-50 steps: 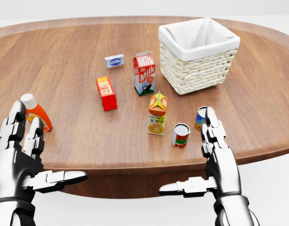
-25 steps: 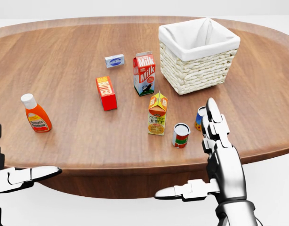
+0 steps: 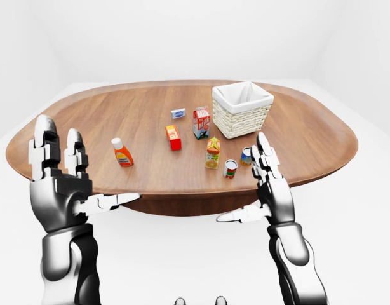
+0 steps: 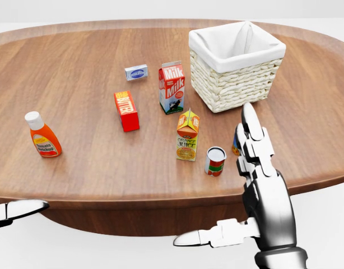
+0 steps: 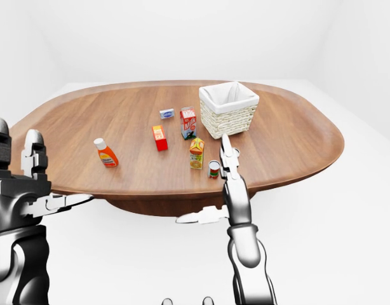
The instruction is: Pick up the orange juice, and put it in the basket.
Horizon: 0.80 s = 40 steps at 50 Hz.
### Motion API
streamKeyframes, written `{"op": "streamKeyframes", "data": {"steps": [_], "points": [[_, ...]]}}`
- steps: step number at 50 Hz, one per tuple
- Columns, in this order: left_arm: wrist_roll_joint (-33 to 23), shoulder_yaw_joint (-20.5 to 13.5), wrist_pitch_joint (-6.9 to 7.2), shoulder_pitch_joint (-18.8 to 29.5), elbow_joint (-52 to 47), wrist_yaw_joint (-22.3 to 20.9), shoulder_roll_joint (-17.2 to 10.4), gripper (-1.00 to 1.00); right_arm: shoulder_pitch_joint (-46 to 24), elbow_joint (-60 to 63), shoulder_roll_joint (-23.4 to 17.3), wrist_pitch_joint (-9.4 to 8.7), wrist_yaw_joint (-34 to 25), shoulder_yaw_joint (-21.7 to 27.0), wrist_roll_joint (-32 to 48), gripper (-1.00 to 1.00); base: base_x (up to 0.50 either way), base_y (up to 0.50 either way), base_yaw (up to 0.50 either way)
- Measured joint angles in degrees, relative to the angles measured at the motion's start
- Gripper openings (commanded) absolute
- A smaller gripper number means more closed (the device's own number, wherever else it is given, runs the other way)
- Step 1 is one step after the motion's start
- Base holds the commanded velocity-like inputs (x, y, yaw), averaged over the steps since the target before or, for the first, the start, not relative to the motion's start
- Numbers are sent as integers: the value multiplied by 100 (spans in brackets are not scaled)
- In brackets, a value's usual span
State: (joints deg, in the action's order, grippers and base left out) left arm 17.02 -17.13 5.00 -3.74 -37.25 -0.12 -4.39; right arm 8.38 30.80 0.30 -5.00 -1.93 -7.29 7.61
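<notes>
The orange juice carton stands upright near the middle of the wooden table, below the milk carton in the head view. At the upper right sits the white-lined wicker basket. My right hand is open, fingers straight up and thumb out to the left. It is raised at the table's near edge, right of the juice and apart from it. My left hand is also open and holds nothing, off the table's left near edge. Only its thumb shows in the head view.
A milk carton, a red box and a small white box stand above and left of the juice. A tomato sauce bottle is at the left. A can stands beside the juice; a blue can is half hidden behind my right fingers.
My left hand has moved left, almost out of the head view, uncovering the sauce bottle. My right hand has risen a little in the view. Nothing on the table moved.
</notes>
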Motion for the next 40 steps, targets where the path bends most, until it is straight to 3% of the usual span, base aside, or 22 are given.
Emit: {"op": "streamKeyframes", "data": {"steps": [40], "points": [[275, -148, 0, 15, -29, -9, -15, 100, 366, 1421, -109, 0, 121, -341, 435, 100, 0, 0, 0]]}}
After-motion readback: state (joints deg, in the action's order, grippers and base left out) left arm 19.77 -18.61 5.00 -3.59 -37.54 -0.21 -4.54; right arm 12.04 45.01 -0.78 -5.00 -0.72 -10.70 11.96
